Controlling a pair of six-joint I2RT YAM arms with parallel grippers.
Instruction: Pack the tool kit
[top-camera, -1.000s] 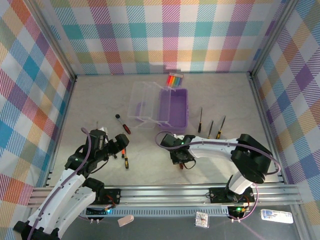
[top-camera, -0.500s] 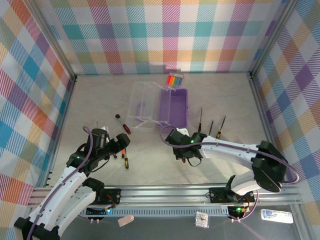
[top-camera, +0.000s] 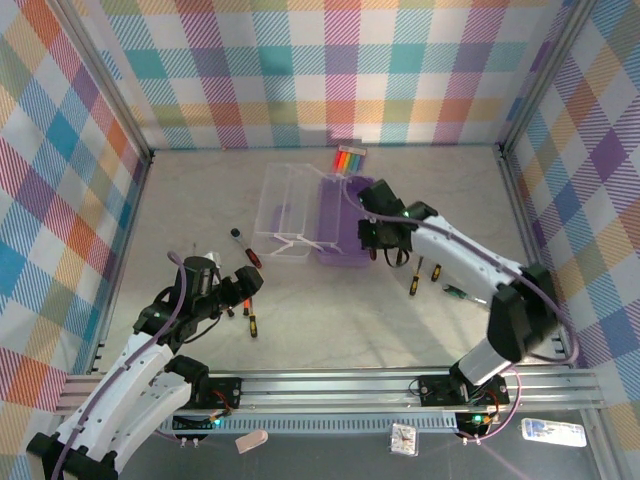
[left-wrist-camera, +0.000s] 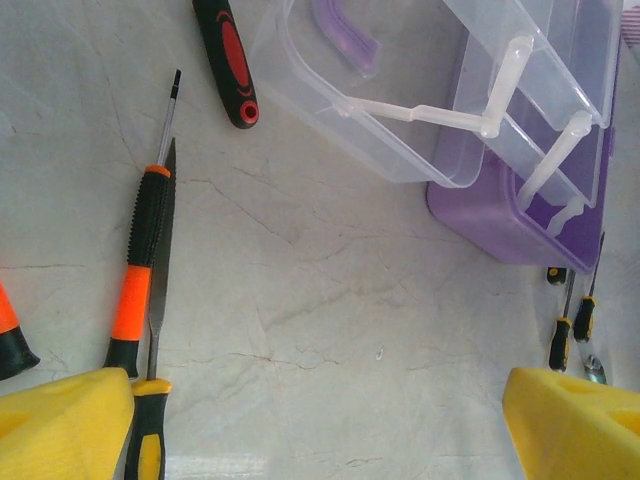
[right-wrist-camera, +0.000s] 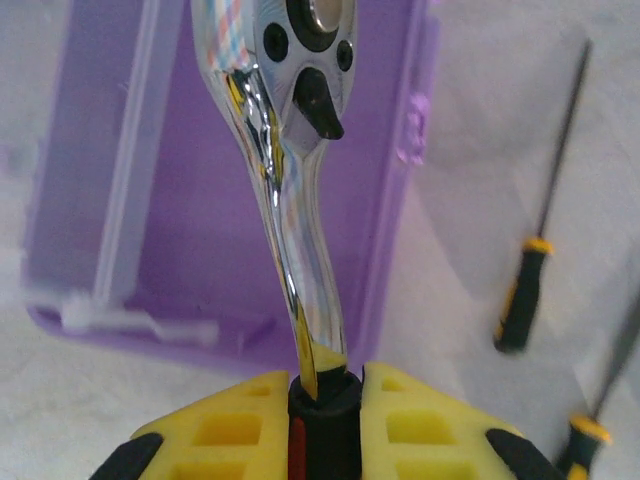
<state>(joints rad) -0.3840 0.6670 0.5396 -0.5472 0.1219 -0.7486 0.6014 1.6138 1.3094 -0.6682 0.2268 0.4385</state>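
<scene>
The tool kit lies open at mid-table: its purple base (top-camera: 345, 232) on the right, its clear lid (top-camera: 284, 208) folded out to the left. My right gripper (top-camera: 386, 238) hovers at the base's right edge, shut on the black handle of a chrome ratchet (right-wrist-camera: 300, 200). The ratchet's head (right-wrist-camera: 318, 30) points out over the purple base (right-wrist-camera: 190, 190). My left gripper (top-camera: 243, 290) is low over the table, open, with bare table between its yellow fingers (left-wrist-camera: 60, 420). An orange-and-black screwdriver (left-wrist-camera: 140, 265) lies just ahead of its left finger.
A red-and-black ratchet handle (top-camera: 246, 249) lies left of the lid. Slim screwdrivers (top-camera: 412, 279) lie right of the base. A second screwdriver (left-wrist-camera: 150, 445) rests by my left finger. The rainbow-striped packet (top-camera: 349, 158) sits behind the case. Checked walls enclose the table.
My right arm has carried the ratchet from the table's front centre back and right to the purple base. The left arm has hardly moved.
</scene>
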